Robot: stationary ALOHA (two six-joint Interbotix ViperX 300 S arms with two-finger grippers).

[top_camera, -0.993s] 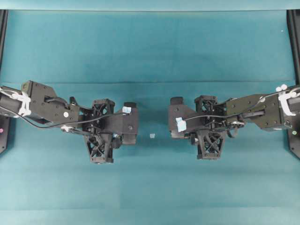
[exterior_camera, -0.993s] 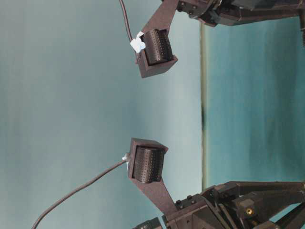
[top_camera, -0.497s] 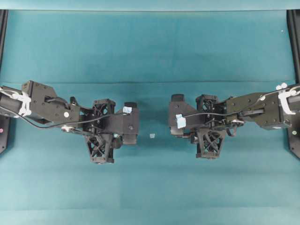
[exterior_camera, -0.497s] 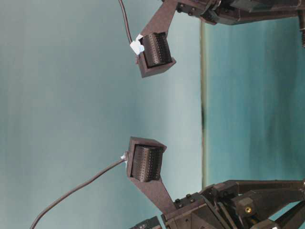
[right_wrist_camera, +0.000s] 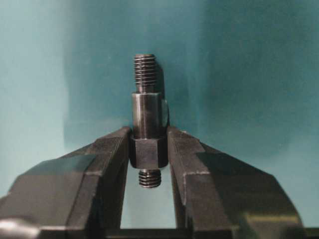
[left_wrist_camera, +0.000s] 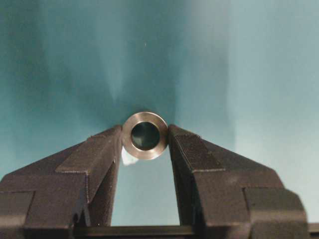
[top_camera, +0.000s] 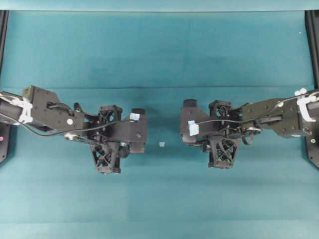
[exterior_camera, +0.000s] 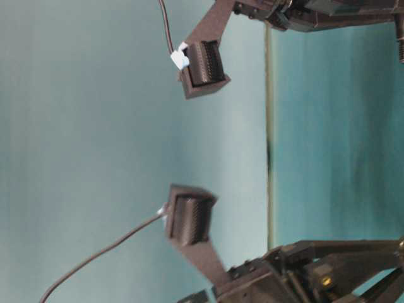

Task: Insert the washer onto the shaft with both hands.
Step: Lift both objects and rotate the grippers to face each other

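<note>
Left pincer point(left_wrist_camera: 145, 149) grips one washer point(left_wrist_camera: 145, 135); right pincer point(right_wrist_camera: 148, 149) grips one shaft point(right_wrist_camera: 147, 122).

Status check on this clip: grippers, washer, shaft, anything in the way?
Left gripper shut on washer, bore facing out. Right gripper shut on shaft, threaded tip forward. Parts apart; only a tape scrap on the table between them.

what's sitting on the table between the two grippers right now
Only a small pale scrap on the teal mat, in the overhead view, between the left gripper and right gripper; otherwise bare.
</note>
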